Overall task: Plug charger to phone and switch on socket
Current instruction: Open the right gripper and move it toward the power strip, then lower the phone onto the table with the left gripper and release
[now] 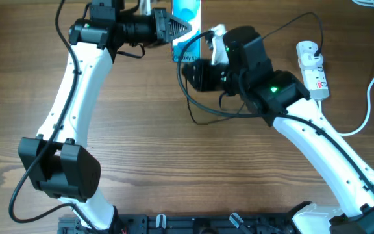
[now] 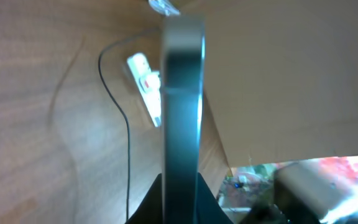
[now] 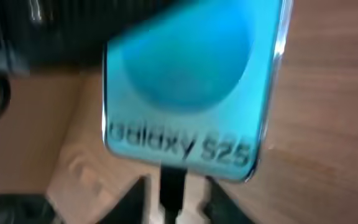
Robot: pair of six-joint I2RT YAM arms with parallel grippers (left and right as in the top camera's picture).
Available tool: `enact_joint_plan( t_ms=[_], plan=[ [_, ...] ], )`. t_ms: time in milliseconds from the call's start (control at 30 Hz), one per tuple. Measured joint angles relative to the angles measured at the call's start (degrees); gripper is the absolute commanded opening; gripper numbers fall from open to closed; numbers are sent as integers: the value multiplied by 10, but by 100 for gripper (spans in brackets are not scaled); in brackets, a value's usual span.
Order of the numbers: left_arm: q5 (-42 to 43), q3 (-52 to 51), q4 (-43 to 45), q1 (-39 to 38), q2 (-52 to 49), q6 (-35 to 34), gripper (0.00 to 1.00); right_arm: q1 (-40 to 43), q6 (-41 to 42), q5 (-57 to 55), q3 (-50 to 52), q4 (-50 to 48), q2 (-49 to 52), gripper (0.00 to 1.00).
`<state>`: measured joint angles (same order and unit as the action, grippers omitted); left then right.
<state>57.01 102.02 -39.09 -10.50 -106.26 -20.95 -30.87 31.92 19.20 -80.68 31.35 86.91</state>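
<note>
Your right gripper (image 3: 178, 202) is letting go of the charger (image 3: 173, 183), opening around its black plug. The plug's tip meets the bottom edge of the phone (image 3: 191, 81); the blur hides whether it is seated. Your left gripper (image 1: 177, 29) grasps the phone from its left side, at the far middle of the table (image 1: 141, 130). The charger's thin cable loops on the wood just near of the right gripper. The socket (image 1: 312, 68) lies at the far right, well apart from both.
</note>
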Motion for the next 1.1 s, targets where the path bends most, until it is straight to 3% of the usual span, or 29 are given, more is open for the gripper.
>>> enact_joint_plan(
  t_ms=[133,200,433,833,1100],
  plan=[
    [-53,-1,-27,-7,0,-4,4,9,-2,-19,-2,38,0,70],
    [-87,0,-49,-3,-4,-2,4,9,-2,-22,-2,54,0,79],
    [-121,-1,-151,3,-72,45,4,50,-14,-73,-3,164,-3,85],
    [-129,-2,-145,-53,-132,98,4,223,-38,-122,-4,232,-3,87],
    [-129,-2,-74,-66,-207,99,4,240,-58,-124,-4,262,-3,87]
  ],
)
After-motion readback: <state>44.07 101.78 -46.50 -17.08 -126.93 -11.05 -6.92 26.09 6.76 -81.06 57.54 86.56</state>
